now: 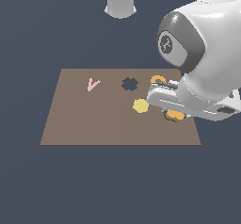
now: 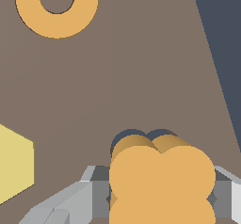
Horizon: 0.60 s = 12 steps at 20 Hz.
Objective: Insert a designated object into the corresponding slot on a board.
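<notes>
Pinching the small flat orange clover-shaped piece point(image 2: 162, 180) between its fingers, the gripper point(image 2: 162, 197) held it just above the large brown board point(image 1: 84, 119). Judged next: keep it over the matching dark slot beneath it, align lobes, lower.

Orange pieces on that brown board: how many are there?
2. An orange ring lies near the board's far edge, partly hidden by the arm. A clover-shaped orange piece sits between the tool's fingers. More may be hidden.
</notes>
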{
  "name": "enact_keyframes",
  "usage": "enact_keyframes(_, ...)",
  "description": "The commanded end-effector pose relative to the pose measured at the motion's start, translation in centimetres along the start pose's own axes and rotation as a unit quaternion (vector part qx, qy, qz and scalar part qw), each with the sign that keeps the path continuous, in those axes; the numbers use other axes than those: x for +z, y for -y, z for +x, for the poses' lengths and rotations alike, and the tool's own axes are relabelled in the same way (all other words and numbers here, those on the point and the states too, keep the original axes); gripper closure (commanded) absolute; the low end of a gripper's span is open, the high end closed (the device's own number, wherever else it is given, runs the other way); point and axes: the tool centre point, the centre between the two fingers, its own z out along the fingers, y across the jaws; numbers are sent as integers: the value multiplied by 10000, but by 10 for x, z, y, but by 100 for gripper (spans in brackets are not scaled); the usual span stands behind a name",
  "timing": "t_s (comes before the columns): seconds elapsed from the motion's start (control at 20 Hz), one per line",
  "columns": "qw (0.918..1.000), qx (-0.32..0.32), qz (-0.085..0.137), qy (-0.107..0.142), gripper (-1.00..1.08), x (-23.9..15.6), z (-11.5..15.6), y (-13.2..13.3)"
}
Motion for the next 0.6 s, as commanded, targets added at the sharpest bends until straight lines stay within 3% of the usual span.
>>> enact_keyframes(0.0, 10000, -48, -1, 3, 108, 0, 1, 0)
enact_keyframes(0.35, 10000, -42, -3, 4, 108, 10, 1, 1)
enact_keyframes(0.4, 10000, -42, -3, 4, -92, 10, 1, 1)
enact_keyframes(0.55, 10000, -42, -3, 4, -92, 10, 1, 1)
